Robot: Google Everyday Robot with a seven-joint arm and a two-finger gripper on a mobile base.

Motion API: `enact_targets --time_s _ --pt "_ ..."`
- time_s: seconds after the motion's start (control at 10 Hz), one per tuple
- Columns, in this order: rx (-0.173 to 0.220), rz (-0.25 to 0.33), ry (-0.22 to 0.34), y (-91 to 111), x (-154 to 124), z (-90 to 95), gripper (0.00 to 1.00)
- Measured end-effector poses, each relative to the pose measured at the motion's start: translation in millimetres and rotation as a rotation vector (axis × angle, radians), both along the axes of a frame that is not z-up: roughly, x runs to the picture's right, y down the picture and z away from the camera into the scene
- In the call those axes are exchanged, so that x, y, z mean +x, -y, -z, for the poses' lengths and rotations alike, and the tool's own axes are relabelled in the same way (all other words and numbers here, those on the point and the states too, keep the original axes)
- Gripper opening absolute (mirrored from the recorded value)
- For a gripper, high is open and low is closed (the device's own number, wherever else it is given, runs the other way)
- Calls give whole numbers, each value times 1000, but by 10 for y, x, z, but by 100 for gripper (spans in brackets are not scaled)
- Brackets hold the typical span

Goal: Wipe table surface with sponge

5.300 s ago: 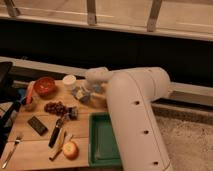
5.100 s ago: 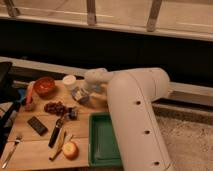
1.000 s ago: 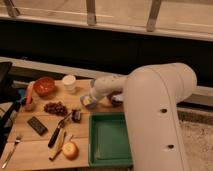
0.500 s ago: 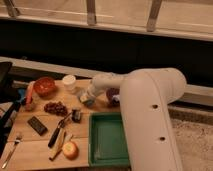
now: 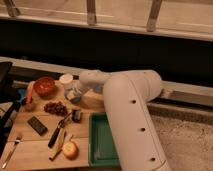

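The table surface is a light-brown wooden top at the lower left. My white arm reaches in from the right. My gripper is low over the table's back part, just right of the white cup. It is shut on the sponge, a small pale block with a blue-grey face, pressed down on the wood.
A red bowl and a carrot lie at the back left. Grapes, a dark cube, a black bar, a knife, an apple and a fork lie in front. A green tray sits at the right.
My gripper has slid left along the table with the sponge, from near the tray's back edge toward the white cup. The cup has moved slightly left; the other objects have not moved.
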State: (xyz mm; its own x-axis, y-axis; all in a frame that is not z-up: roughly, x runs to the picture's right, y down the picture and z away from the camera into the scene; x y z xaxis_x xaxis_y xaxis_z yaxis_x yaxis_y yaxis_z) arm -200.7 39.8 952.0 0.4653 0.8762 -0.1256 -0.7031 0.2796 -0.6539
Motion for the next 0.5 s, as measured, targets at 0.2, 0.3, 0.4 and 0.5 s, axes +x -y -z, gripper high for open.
enact_targets --time_s 0.2,0.3,0.4,0.5 --pt "-18 0 -6 -88 6 86 0" --pt "-29 0 -18 -153 104 159 0" --pt "-38 3 -29 -212 211 207 0" --pt "-46 6 -41 -265 341 256 0"
